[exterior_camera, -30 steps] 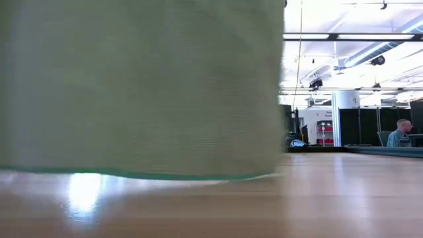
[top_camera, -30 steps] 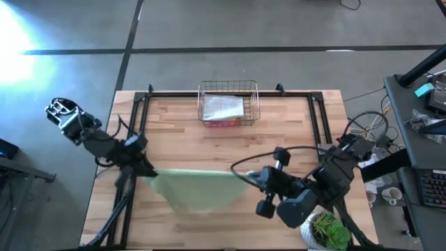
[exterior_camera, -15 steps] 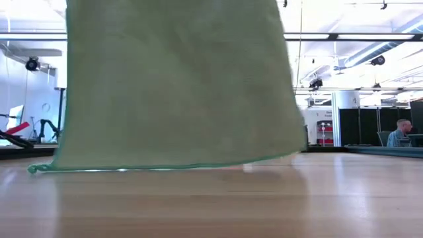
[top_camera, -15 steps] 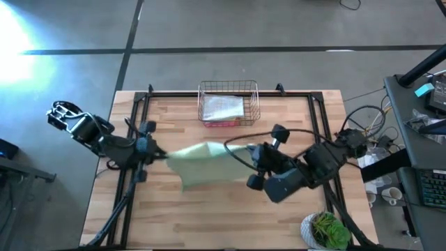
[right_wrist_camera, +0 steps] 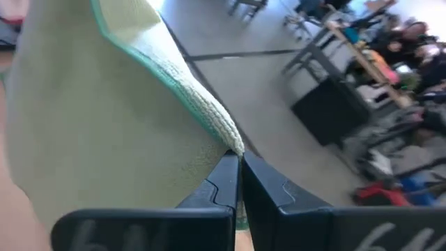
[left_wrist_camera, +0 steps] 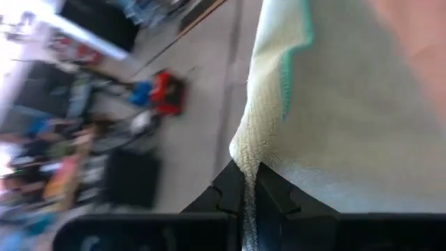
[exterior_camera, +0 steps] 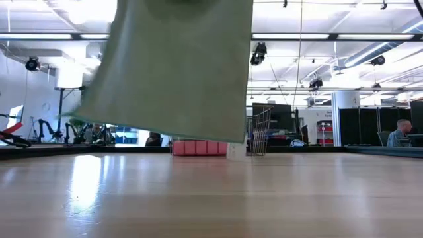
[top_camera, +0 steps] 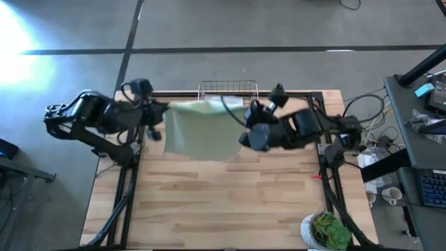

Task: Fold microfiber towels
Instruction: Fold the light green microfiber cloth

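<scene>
The left gripper (left_wrist_camera: pixel 249 183) and the right gripper (right_wrist_camera: pixel 240 169) are each pinching a top corner of the sage towel (top_camera: pixel 202 129), fingers clenched on the cloth. The towel is hanging stretched between them over the table's (top_camera: pixel 230 202) far side, its lower edge clear of the wood. It is partly hiding the wire basket (top_camera: pixel 226 87) behind it.

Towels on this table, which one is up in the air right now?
The pale green towel, stretched between the left gripper and right gripper; the others lie in the wire basket.
</scene>
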Robot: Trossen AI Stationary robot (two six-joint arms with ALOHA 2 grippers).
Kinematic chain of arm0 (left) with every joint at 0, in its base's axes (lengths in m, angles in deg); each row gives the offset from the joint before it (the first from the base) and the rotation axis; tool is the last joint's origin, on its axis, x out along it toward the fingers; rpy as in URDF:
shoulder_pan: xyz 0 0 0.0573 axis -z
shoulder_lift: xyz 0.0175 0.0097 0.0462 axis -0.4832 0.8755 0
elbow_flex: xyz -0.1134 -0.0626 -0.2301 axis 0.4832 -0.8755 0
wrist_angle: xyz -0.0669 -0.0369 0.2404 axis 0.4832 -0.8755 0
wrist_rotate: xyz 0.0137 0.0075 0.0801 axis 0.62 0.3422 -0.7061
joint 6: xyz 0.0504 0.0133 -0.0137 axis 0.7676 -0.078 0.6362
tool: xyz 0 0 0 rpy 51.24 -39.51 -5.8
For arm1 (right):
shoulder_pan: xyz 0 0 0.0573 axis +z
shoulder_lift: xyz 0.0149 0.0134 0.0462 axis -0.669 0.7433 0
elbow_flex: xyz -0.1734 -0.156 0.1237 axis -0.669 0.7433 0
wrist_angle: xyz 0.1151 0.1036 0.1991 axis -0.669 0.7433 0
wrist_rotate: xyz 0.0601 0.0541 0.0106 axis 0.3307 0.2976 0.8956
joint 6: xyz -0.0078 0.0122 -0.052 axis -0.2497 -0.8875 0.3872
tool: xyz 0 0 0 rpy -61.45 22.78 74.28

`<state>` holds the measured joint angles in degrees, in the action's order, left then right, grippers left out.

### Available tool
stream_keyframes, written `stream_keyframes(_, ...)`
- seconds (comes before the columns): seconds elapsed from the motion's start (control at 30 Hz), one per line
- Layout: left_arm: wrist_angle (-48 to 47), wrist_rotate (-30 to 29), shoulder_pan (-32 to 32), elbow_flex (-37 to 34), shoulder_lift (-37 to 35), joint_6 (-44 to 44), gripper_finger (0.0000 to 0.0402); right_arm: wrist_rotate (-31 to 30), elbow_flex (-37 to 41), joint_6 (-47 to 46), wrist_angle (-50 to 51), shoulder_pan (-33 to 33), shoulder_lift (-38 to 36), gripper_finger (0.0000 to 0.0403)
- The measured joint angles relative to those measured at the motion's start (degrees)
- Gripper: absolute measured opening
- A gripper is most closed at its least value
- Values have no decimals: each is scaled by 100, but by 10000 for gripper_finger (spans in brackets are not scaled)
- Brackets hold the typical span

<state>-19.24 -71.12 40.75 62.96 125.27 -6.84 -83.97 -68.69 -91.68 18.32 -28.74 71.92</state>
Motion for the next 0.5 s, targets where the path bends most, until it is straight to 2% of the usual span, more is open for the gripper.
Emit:
stream_keyframes(0.13, 8, -684, -385, 35, 194, 878, 1, 2, 0, 561, -212, -290, -2, 8)
stream_keyframes(0.27, -13, -837, -510, 18, 405, 933, 1, 27, 0, 893, -462, -349, -2, 8)
stream_keyframes(0.4, -207, -691, -409, 11, 598, 116, 1, 395, 0, 476, -350, -210, 8, 8)
stream_keyframes(0.5, -645, 213, -211, 0, 730, -1111, 1, 969, 19, -289, -25, -20, 48, 8)
